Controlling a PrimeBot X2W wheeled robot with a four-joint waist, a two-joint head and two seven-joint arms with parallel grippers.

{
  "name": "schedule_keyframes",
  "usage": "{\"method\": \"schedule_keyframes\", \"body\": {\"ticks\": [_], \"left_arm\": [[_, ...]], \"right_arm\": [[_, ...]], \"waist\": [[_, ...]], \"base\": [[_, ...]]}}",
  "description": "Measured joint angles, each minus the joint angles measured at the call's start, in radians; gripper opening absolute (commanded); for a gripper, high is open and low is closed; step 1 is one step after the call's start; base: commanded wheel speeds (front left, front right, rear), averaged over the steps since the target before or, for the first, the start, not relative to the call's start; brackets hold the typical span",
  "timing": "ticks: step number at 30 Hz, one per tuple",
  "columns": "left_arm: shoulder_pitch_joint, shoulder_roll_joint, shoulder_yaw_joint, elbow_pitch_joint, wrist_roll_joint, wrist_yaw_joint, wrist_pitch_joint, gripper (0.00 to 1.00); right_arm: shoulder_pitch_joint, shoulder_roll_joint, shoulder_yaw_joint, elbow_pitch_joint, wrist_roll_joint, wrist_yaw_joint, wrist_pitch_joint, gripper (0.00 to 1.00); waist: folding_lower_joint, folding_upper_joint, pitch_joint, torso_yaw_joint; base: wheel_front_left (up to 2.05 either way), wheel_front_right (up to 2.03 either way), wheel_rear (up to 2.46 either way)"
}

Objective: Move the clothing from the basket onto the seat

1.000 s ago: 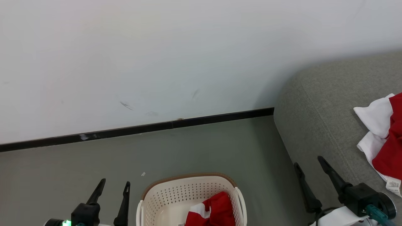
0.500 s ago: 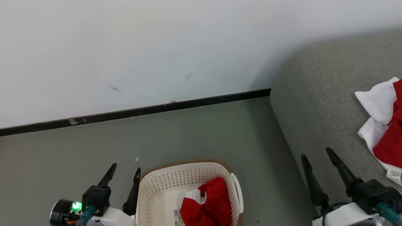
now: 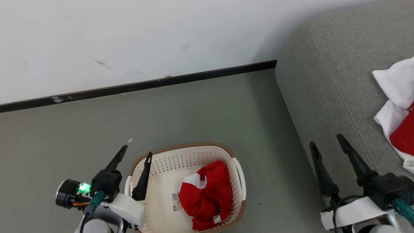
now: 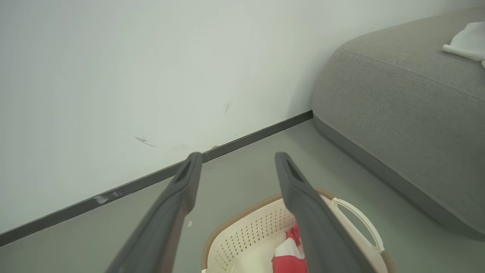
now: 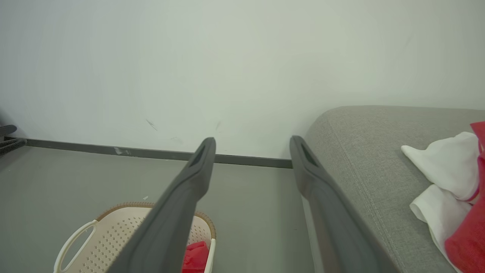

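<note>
While one red piece [image 3: 207,194] with a white panel and a white label lies crumpled in the right half of the basket [image 3: 181,148], we see a second piece [image 3: 396,97], white and red, already on the seat [image 3: 323,81] at the far right. The basket stands on the grey floor [image 3: 194,110], near the seat's rounded corner but apart from it.

We hold our left gripper [image 3: 136,150] at the basket's left end, its wrist low at the lower left with a green light lit. Its two dark fingers [image 3: 144,176] point ahead towards the wall [image 3: 129,32]. One shows over the basket's left side, the other outside it over the floor. They stand wide apart and hold nothing. From the left wrist we look between them at the dark skirting [image 3: 210,73], with the basket's rim, one handle and a bit of red cloth low in that view.

We hold our right gripper [image 3: 326,139] at the lower right, along the seat's left edge, well apart from both pieces. Its fingers also point ahead, spread wide and empty. From the right wrist we see the seat's corner and the second piece to the right, and the basket low on the left. Whether these fingers touch the upholstery we cannot tell.
</note>
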Motion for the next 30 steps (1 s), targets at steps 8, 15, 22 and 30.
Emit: {"method": "schedule_keyframes", "body": {"ticks": [8, 15, 22, 30], "left_arm": [[-0.07, 0.002, -0.038, 0.007, 0.035, -0.013, 0.012, 1.0], [-0.127, 0.002, -0.085, 0.033, 0.078, -0.04, 0.022, 1.0], [-0.168, -0.014, -0.13, 0.073, 0.106, -0.064, 0.033, 1.0], [-0.223, -0.013, -0.178, 0.138, 0.149, -0.092, 0.046, 1.0]], "right_arm": [[-0.062, 0.0, -0.006, -0.027, 0.005, 0.0, 0.0, 1.0], [-0.115, 0.0, -0.013, -0.035, 0.027, 0.0, -0.002, 1.0], [-0.161, 0.0, -0.018, -0.037, 0.036, 0.0, -0.011, 1.0], [-0.216, 0.0, -0.028, -0.039, 0.054, 0.0, -0.019, 1.0]], "waist": [[0.0, 0.0, 0.093, -0.019], [0.0, 0.0, 0.174, -0.04], [0.0, 0.0, 0.249, -0.065], [0.0, 0.0, 0.325, -0.097]], "base": [[0.0, 0.0, 0.0], [0.0, 0.0, 0.0], [0.0, 0.0, 0.0], [0.0, 0.0, 0.0]]}}
